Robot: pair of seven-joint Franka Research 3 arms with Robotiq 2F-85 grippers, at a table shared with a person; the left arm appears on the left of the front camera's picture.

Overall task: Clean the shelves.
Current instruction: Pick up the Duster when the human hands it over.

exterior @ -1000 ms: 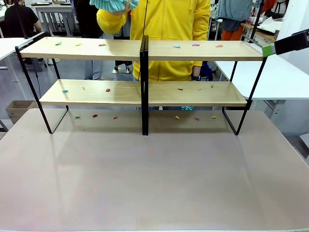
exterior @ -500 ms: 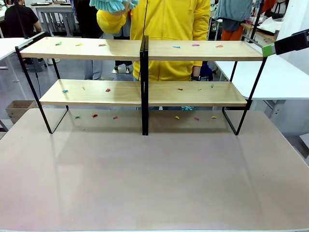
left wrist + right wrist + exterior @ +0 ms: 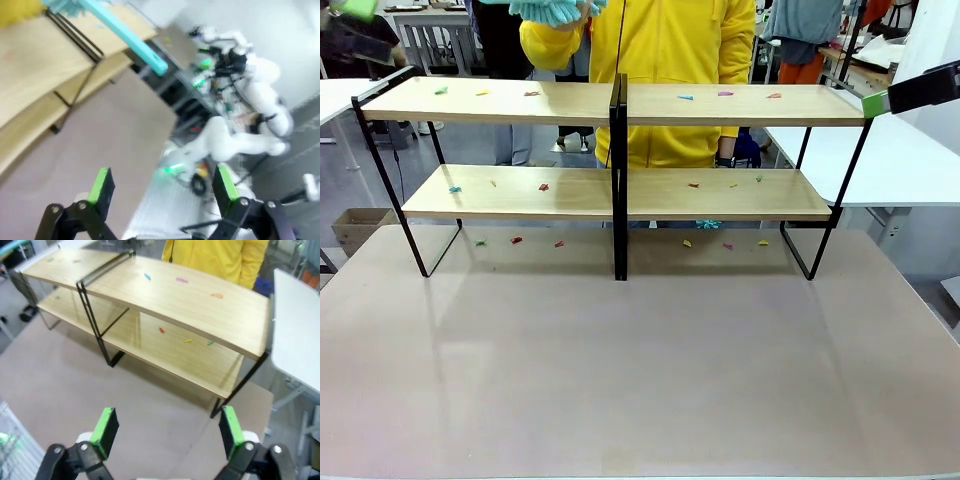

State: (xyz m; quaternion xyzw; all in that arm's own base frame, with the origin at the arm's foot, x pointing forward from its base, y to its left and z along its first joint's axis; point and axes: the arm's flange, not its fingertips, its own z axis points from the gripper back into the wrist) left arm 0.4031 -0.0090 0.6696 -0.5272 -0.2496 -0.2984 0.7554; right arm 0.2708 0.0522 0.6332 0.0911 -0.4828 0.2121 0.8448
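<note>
The grey-brown tabletop (image 3: 640, 380) is the largest thing before us. The shelves (image 3: 570, 192) stand across its far half, both wooden tiers level and the thin black frame's feet on the table. Behind them a person (image 3: 670, 60) in a yellow top holds a teal duster (image 3: 555, 10) above the upper board. In the left wrist view its long handle (image 3: 131, 39) slants over the rack.

We judge the shelves to be stiff, wide and too heavy to lift, yet light enough on that thin frame to slide or rock if pushed hard. If we have to steady them, we would hold the central upright (image 3: 618, 170) or an end leg, not a board edge. The boards look smooth, so debris should sweep off easily.

The left gripper (image 3: 162, 186) hangs above the table with its jaws spread wide and nothing between them. The right gripper (image 3: 168, 432) is equally wide and empty, and faces the rack's right half from above.

Small coloured scraps (image 3: 543, 186) dot both tiers and the table beneath. We think they are too light and too small to pinch, so brushing suits them better.
</note>
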